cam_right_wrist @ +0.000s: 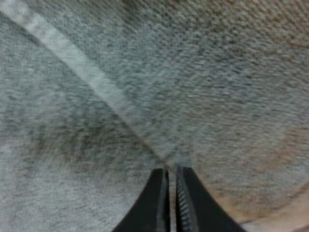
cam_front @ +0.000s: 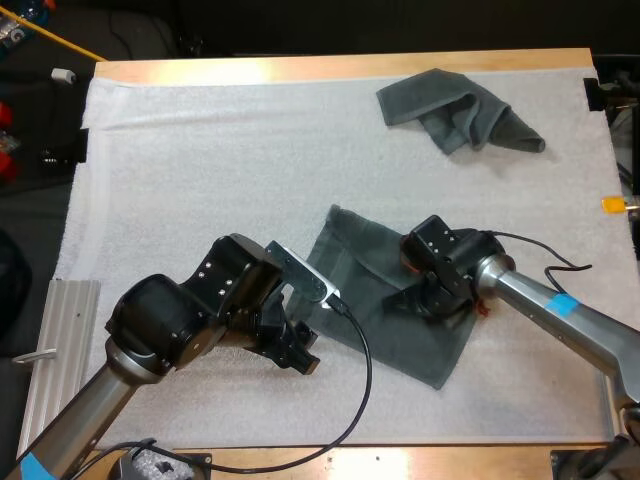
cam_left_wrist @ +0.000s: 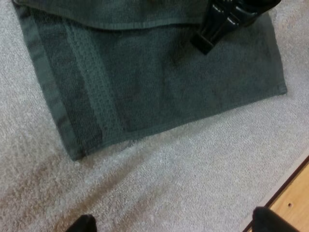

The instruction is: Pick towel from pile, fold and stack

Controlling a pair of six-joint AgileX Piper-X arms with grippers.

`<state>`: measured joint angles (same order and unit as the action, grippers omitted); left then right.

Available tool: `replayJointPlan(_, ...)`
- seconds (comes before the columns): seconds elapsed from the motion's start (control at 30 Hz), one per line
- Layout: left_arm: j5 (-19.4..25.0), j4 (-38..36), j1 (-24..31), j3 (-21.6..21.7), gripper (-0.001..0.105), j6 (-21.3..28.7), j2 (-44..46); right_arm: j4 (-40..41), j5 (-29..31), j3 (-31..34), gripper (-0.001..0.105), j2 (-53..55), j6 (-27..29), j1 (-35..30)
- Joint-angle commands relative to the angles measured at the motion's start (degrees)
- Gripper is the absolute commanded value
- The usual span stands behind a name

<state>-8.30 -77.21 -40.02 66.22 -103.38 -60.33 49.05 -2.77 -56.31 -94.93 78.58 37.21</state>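
Note:
A dark grey-green towel [cam_front: 390, 300] lies mostly flat on the white mat, right of centre; its far part is folded over itself. My right gripper [cam_front: 432, 300] rests on its middle, and in the right wrist view its fingers [cam_right_wrist: 171, 193] are pinched together at a pale hem of the towel [cam_right_wrist: 96, 87]. My left gripper [cam_front: 303, 357] hovers over the mat just off the towel's near left corner, fingertips [cam_left_wrist: 82, 224] wide apart and holding nothing. The left wrist view has the towel [cam_left_wrist: 154, 82] ahead with the right gripper [cam_left_wrist: 212, 34] at the fold's edge. A second, crumpled towel [cam_front: 460, 115] lies at the far right.
A ribbed metal plate [cam_front: 60, 350] lies off the mat's near left corner. The table's wooden front edge [cam_left_wrist: 294, 203] runs close to the left gripper. Bare mat [cam_front: 200, 170] stretches across the left and far middle.

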Motion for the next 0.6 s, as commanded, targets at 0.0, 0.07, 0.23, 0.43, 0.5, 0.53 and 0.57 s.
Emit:
replayJointPlan(0.0,0.7,-0.1,-0.3,0.0,0.061,-0.7,0.3,-0.9,-1.6,-0.1,0.000,-0.2,0.2,-0.3)
replayJointPlan(0.07,0.7,-0.1,-0.3,0.0,0.061,-0.7,0.3,-1.6,-2.2,-0.1,0.000,-0.3,0.2,-0.3)
replayJointPlan(0.23,0.7,-0.1,-0.3,0.0,0.061,-0.7,0.3,-2.4,-2.2,-0.2,0.000,-1.5,0.1,-0.4)
replayJointPlan(0.43,0.7,-0.1,-0.3,0.0,0.061,-0.7,0.3,-2.5,0.0,-0.2,0.000,-4.4,-0.1,-0.4)
replayJointPlan(0.5,0.7,-0.1,-0.3,0.0,0.061,-0.7,0.3,-2.8,4.9,-0.2,0.000,-4.4,-0.4,-0.4)
replayJointPlan(0.53,0.6,-0.1,-0.3,0.0,0.061,-0.7,0.3,-2.8,6.2,-0.4,0.000,-4.4,-0.4,-0.4)
replayJointPlan(0.57,0.2,-0.1,-0.3,0.0,0.061,-0.7,0.3,-2.8,7.8,-0.7,0.000,-4.4,-0.4,-0.5)
